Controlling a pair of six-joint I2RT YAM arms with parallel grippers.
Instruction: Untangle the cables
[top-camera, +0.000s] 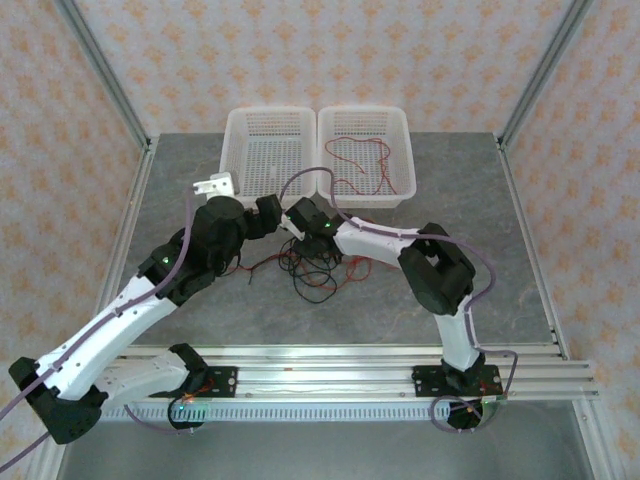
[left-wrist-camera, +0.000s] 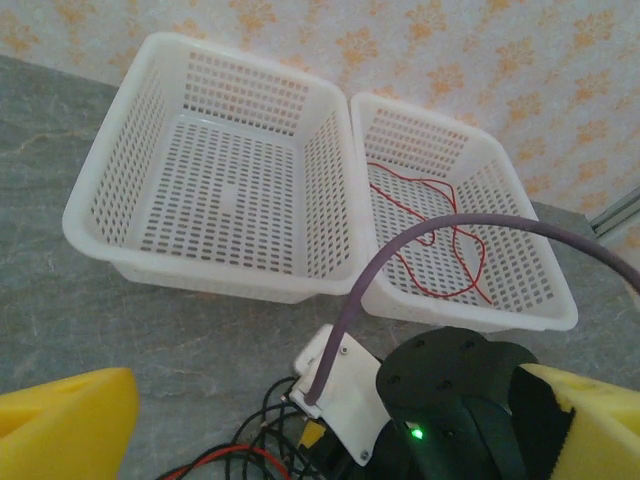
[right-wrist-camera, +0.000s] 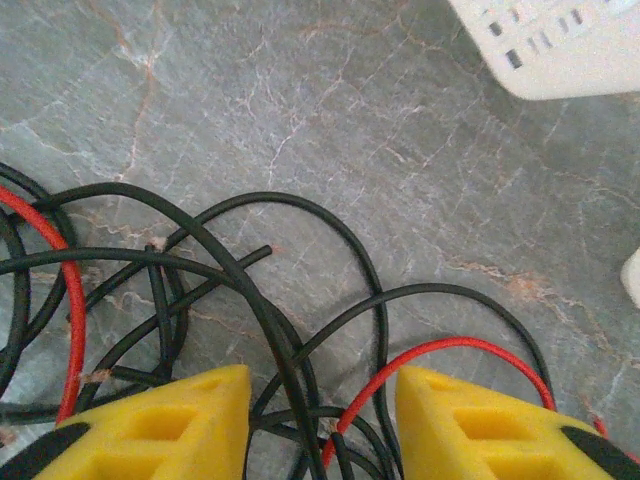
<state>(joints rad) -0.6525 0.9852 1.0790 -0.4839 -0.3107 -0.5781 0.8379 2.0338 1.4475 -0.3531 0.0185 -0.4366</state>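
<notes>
The cables (top-camera: 316, 268) lie in a tangle of black and red loops on the grey table, in front of the two baskets. My right gripper (right-wrist-camera: 322, 420) stands open right over the tangle, with several black strands (right-wrist-camera: 255, 300) and one red cable (right-wrist-camera: 440, 348) passing between its yellow fingers (right-wrist-camera: 165, 425). From above, that right gripper (top-camera: 303, 222) points down at the tangle's far edge. My left gripper (left-wrist-camera: 325, 430) is wide open and holds nothing; it hovers beside the right wrist (left-wrist-camera: 455, 395). From above, the left gripper (top-camera: 270, 213) sits just left of the right one. Loose red cables (left-wrist-camera: 440, 235) lie in the right basket.
Two white perforated baskets stand side by side at the back: the left basket (top-camera: 230, 150) holds nothing, the right basket (top-camera: 408, 160) holds red cables. A thick purple arm cable (left-wrist-camera: 400, 250) arcs over the right basket's near rim. The two wrists are close together.
</notes>
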